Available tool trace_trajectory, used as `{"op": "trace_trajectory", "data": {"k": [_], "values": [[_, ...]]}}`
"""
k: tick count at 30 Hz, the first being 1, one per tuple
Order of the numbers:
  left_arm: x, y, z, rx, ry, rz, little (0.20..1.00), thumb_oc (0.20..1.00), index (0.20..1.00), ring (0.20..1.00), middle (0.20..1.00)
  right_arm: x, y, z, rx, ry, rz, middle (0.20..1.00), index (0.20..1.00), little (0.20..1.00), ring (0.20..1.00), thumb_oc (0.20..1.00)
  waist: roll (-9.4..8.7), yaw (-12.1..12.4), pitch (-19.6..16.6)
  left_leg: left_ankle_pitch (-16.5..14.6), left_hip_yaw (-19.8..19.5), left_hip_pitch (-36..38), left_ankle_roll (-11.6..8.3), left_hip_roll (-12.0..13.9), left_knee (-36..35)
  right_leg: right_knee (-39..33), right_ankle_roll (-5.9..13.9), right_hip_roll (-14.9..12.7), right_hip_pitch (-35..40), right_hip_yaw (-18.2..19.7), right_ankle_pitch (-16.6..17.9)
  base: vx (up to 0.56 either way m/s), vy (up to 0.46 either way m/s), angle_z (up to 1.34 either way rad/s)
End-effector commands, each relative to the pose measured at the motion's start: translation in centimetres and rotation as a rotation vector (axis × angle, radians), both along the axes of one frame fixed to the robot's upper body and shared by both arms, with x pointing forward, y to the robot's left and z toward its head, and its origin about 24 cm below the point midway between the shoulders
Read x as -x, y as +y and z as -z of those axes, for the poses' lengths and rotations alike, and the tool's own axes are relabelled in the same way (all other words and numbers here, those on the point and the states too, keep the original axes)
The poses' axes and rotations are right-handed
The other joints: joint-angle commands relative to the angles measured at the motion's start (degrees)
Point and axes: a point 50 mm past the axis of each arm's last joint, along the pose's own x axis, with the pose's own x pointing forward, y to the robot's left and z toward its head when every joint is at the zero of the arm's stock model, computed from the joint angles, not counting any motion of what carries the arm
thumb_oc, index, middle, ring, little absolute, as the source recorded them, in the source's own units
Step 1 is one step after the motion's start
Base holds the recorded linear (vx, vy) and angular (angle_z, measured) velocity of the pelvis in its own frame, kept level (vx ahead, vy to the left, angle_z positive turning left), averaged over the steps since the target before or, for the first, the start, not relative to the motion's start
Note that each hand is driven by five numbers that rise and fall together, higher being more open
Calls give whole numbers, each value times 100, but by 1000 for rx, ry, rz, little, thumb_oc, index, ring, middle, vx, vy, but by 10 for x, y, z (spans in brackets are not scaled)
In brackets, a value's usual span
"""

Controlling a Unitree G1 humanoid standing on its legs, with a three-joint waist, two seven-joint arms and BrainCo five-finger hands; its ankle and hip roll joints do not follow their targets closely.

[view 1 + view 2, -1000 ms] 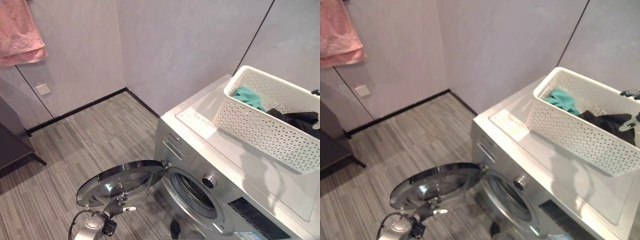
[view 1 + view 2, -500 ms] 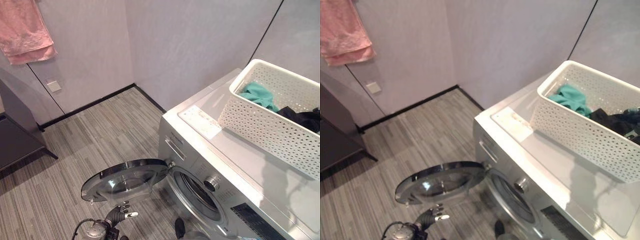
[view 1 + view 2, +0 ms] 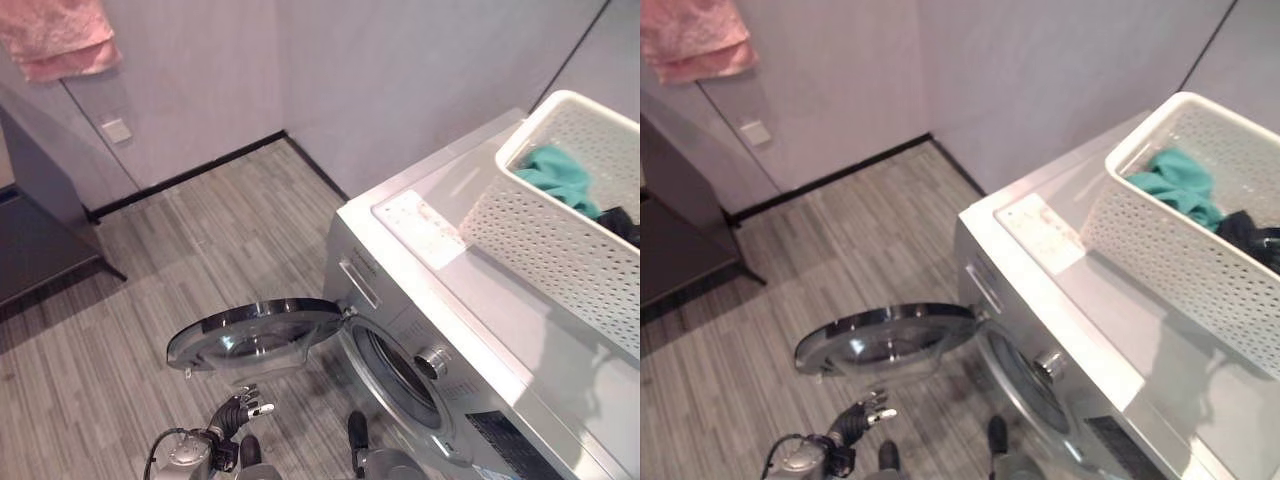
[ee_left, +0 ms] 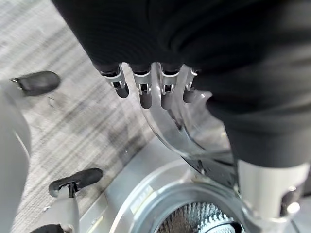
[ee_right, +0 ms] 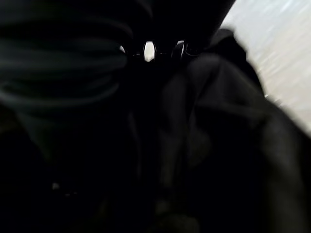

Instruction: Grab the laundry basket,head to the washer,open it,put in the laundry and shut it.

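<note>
1. The washer (image 3: 480, 330) stands at the right, its round door (image 3: 255, 330) swung wide open to the left and standing upright above the floor (image 3: 120, 320).
2. The drum opening (image 3: 395, 375) faces the near left, with a knob (image 3: 432, 360) beside it on the front panel.
3. The white perforated basket (image 3: 1160, 230) sits on the washer's top at the far right, well back from the front edge.
4. Inside it lie a teal cloth (image 3: 1180, 185) and, nearer the right edge, a dark garment (image 3: 1250, 235).
5. The left hand (image 3: 240, 408) hangs low at the near left, just below and in front of the door's near rim, apart from it.
6. Its fingers (image 4: 141, 87) are straight, side by side and holding nothing; in the left wrist view they point past the door's chrome rim toward the floor.
7. The left forearm comes up from the near left corner, the hand angled up and to the right toward the door.
8. The right hand (image 5: 150, 48) is down in the basket against the dark garment, whose folds lie all about it in the right wrist view.
9. A few pale finger parts show above the cloth, but I cannot tell whether the fingers are curled on it or not.
10. A pink towel (image 3: 60, 40) hangs on the far left wall, above a wall socket (image 3: 117, 130).
</note>
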Motion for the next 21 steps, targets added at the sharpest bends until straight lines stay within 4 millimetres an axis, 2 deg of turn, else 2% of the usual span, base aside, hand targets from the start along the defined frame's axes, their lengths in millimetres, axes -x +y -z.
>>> {"op": "trace_trajectory", "data": {"k": [1, 4, 7, 8, 10, 11, 12, 15, 16, 17, 18, 19, 21], "values": [[-21, 5, -15, -16, -103, 29, 1000, 1000, 1000, 1000, 1000, -4, -1, 5, 105, 99, -9, 1000, 1000, 1000, 1000, 1000, -194, 140, 57, 683, -228, -107, -145, 484, 349, 435, 271, -546, -489, -173, -496, -46, -27, 8], [-21, 6, -16, -9, -110, 10, 1000, 1000, 1000, 1000, 1000, -2, -1, 12, 121, 152, -17, 1000, 1000, 1000, 1000, 1000, -136, 145, 162, 778, -252, -197, -156, 477, 355, 479, 262, -553, -605, -169, -490, -67, -24, 5], [-25, 7, -19, -3, -128, 5, 1000, 1000, 1000, 1000, 1000, -1, 8, 34, 83, 239, -60, 1000, 1000, 1000, 1000, 1000, -59, 131, 293, 855, -264, -312, -168, 470, 349, 526, 252, -553, -770, -146, -486, -58, -16, 0], [-25, 7, -19, -4, -128, 7, 1000, 1000, 1000, 1000, 1000, 0, 7, 35, 81, 239, -58, 1000, 1000, 1000, 1000, 1000, -65, 144, 287, 856, -265, -318, -168, 470, 349, 529, 252, -553, -777, -146, -487, -34, -7, -6], [-26, 5, -20, -1, -134, 17, 1000, 1000, 1000, 1000, 1000, 0, 18, 54, 0, 284, -91, 1000, 1000, 1000, 1000, 1000, -32, 103, 335, 863, -265, -343, -166, 471, 336, 532, 247, -544, -831, -124, -473, -33, -7, -2], [-28, 4, -20, 4, -138, 20, 1000, 1000, 1000, 1000, 1000, -1, 30, 68, -113, 286, -124, 1000, 1000, 1000, 1000, 1000, -17, 63, 356, 839, -220, -344, -163, 470, 329, 536, 250, -537, -878, -93, -461, 0, 0, 0], [-28, 4, -20, 3, -138, 22, 1000, 1000, 1000, 1000, 1000, 0, 30, 69, -115, 286, -122, 1000, 1000, 1000, 1000, 1000, -22, 78, 354, 838, -216, -343, -163, 470, 330, 538, 250, -537, -880, -90, -462, 0, 0, 0], [-27, -2, -20, 24, -142, 40, 1000, 1000, 1000, 1000, 1000, 6, 38, 97, -255, 307, -117, 1000, 1000, 1000, 1000, 1000, 32, 53, 377, 799, -137, -300, -161, 479, 311, 564, 255, -526, -913, -46, -451, -10, 9, -8], [-27, -2, -20, 28, -140, 48, 1000, 1000, 1000, 1000, 1000, 8, 42, 104, -300, 317, -115, 868, 868, 868, 868, 868, 49, 39, 378, 787, -125, -285, -159, 480, 298, 566, 259, -525, -929, -35, -444, -7, 7, -12], [-26, -3, -21, 34, -143, 60, 1000, 1000, 1000, 1000, 1000, 10, 47, 113, -359, 331, -115, 498, 498, 498, 498, 498, 81, 19, 380, 770, -90, -251, -160, 479, 267, 569, 270, -531, -943, -22, -433, -12, 12, -9], [-26, -4, -21, 36, -144, 67, 1000, 1000, 1000, 1000, 1000, 11, 50, 116, -379, 340, -128, 260, 260, 260, 260, 260, 90, 7, 385, 762, -67, -231, -165, 477, 253, 568, 278, -536, -949, -8, -423, -10, 14, -9], [-26, -4, -21, 36, -144, 67, 1000, 1000, 1000, 1000, 1000, 11, 50, 116, -379, 340, -128, 200, 200, 200, 200, 200, 89, 14, 385, 763, -61, -226, -164, 476, 250, 568, 279, -536, -948, -4, -422, 0, 0, 0], [-25, -3, -20, 41, -141, 64, 1000, 1000, 1000, 1000, 1000, 11, 56, 119, -410, 342, -148, 200, 200, 200, 200, 200, 117, -21, 387, 738, -15, -182, -170, 473, 216, 563, 295, -540, -958, 16, -406, -9, 20, -7]]}}
